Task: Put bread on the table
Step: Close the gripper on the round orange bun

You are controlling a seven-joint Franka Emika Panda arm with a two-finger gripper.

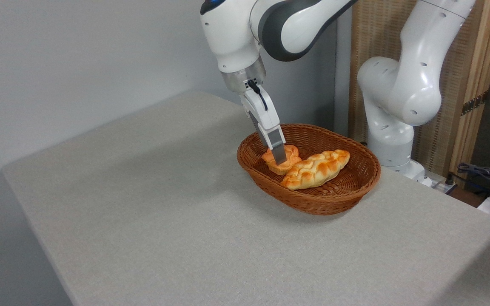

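**Grasp risk at the basket**

We take the basket [309, 187] as landmark; it stands on the surface [164, 221]. Inside its left end lies the bread [289, 158], touching the braided loaf [317, 169] to its right. We judge two hazards: a shallow pinch could let the glossy bread slip, and a lift could drag the loaf or tip the basket. The gripper [280, 158] reaches the bread's left side; only one finger shows, so we cannot tell its spread.
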